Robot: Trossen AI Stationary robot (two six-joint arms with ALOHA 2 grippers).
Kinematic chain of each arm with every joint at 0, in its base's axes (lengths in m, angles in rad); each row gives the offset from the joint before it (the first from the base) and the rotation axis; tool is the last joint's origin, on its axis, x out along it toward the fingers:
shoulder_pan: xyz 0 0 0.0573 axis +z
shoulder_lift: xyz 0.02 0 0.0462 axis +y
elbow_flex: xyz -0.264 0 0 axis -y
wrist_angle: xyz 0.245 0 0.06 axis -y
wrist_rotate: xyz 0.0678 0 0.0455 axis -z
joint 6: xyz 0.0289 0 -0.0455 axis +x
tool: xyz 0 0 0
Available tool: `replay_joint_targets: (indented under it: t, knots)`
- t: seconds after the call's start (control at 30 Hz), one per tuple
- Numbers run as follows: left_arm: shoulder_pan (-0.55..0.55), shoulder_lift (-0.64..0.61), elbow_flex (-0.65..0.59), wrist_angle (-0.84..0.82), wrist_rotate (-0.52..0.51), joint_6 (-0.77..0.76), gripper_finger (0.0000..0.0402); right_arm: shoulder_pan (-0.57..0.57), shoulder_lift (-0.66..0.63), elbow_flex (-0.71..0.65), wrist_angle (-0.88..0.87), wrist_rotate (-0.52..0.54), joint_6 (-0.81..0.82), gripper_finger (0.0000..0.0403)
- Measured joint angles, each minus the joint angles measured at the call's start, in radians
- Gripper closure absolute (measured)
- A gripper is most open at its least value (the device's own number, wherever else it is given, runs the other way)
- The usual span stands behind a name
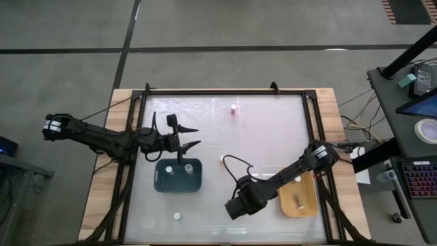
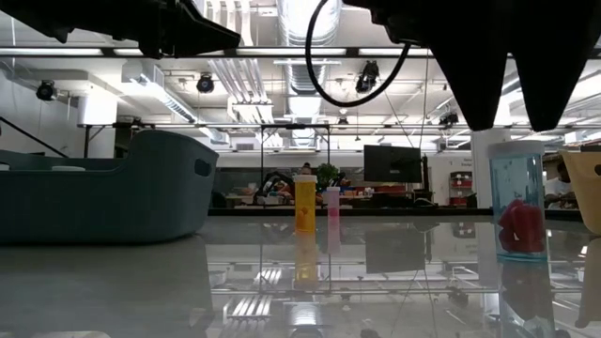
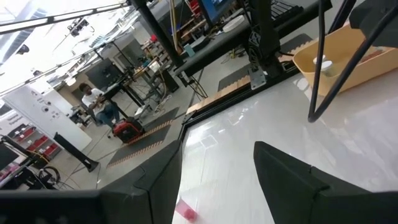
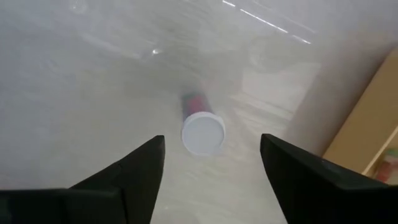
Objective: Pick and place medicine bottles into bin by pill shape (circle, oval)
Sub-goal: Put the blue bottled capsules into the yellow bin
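Fingers point(image 4: 130, 177) of right gripper point(image 4: 211, 171) spread wide, empty, above one white-capped bottle point(image 4: 203, 132) beside yellow tray point(image 1: 300, 198); left gripper point(image 1: 191, 137) open over teal tray point(image 1: 158, 179) holding two bottles

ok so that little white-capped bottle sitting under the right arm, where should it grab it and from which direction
Probably straight down from above. The bottle stands upright on the table, white cap up, centred between the open fingers of the right end effector. Close on the round body just under the cap. The yellow-orange tray stands well off to one side, so the fingers have room.
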Motion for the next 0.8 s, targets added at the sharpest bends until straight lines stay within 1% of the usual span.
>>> replay_joint_targets:
  t: [0.17,0.4,0.57,0.8]
  knots:
    - [0.000,0.000,0.000,0.000,0.000,0.000,0.0217,0.000,-0.002,-0.045,0.061,0.000,0.001,0.0129]
    - [0.000,0.000,0.000,0.000,0.000,0.000,0.0217,0.000,-0.002,-0.096,0.120,0.000,0.003,0.0141]
    - [0.000,0.000,0.000,0.000,0.000,0.000,0.0217,0.000,-0.002,-0.106,0.127,0.000,0.003,0.0166]
    - [0.000,0.000,0.000,0.000,0.000,0.000,0.0217,0.000,-0.002,-0.104,0.130,0.000,0.012,0.0224]
